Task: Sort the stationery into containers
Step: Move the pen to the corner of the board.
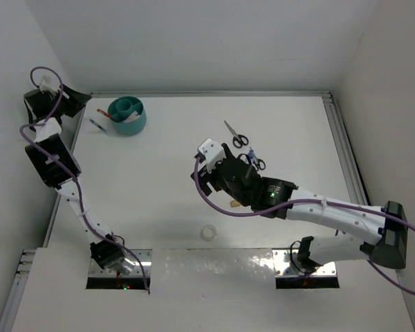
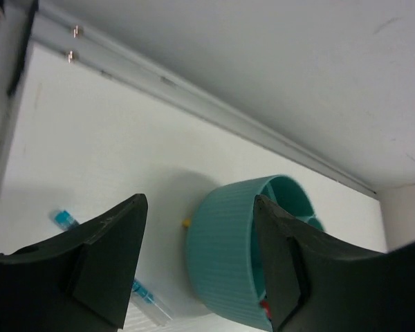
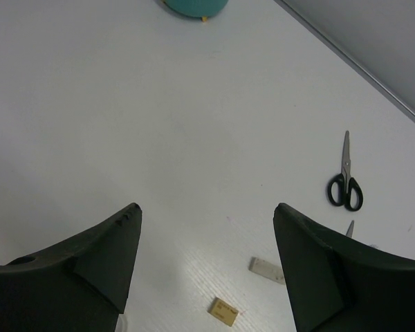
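Observation:
The round teal container (image 1: 127, 115) stands at the back left, with something white and a red pen inside; the left wrist view shows its ribbed wall (image 2: 232, 256). A blue pen (image 1: 97, 124) (image 2: 144, 296) lies on the table left of it. My left gripper (image 1: 78, 104) (image 2: 199, 199) hovers open and empty by the back-left corner, facing the cup. My right gripper (image 1: 202, 169) (image 3: 206, 206) is open and empty over mid-table. Below it lie a tan eraser (image 3: 223, 311) and a white eraser (image 3: 266, 268). Black-handled scissors (image 1: 236, 135) (image 3: 346, 183) lie beyond.
A second pair of scissors (image 1: 256, 162) is partly hidden by the right arm. A white tape ring (image 1: 209, 232) lies near the front edge. Walls close the table at the back and both sides, with a metal rail (image 2: 194, 97) along the back edge.

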